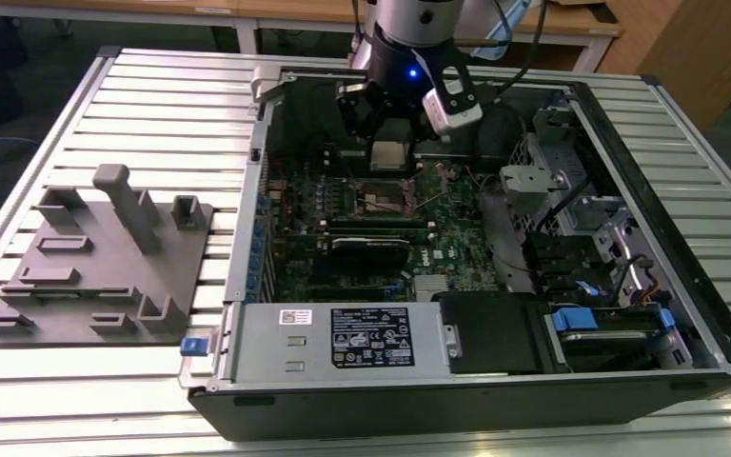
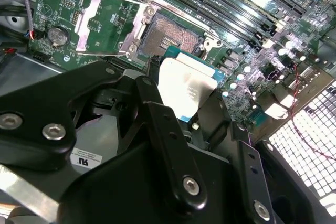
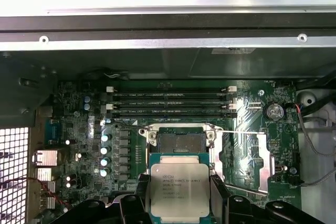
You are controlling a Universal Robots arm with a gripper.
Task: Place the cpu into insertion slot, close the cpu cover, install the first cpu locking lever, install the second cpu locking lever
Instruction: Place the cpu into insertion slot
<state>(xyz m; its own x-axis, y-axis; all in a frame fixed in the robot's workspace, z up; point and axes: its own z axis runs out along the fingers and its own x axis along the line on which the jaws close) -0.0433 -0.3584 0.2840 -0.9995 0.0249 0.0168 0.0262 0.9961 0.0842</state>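
My gripper (image 1: 391, 143) hangs inside the open computer case, shut on the cpu (image 1: 391, 155), a flat square silver chip held by two opposite edges. In both wrist views the cpu (image 3: 179, 190) (image 2: 186, 87) hovers in front of the insertion slot (image 3: 181, 142) (image 2: 173, 35), hiding part of it. The insertion slot (image 1: 385, 200) is bare, its dark contact field showing inside a silvery rim. The cpu cover (image 3: 247, 153) (image 2: 105, 24) is swung open and lies flat on the green board beside the slot. A thin locking lever (image 3: 241, 131) stands out along the cover's edge.
Long black memory slots (image 3: 170, 103) run beside the socket. A silver white-labelled box (image 1: 340, 338) sits at the case's near end, and drive cages (image 1: 569, 209) are on the exterior view's right. A grey fixture block (image 1: 99, 257) rests on the slatted table outside the case.
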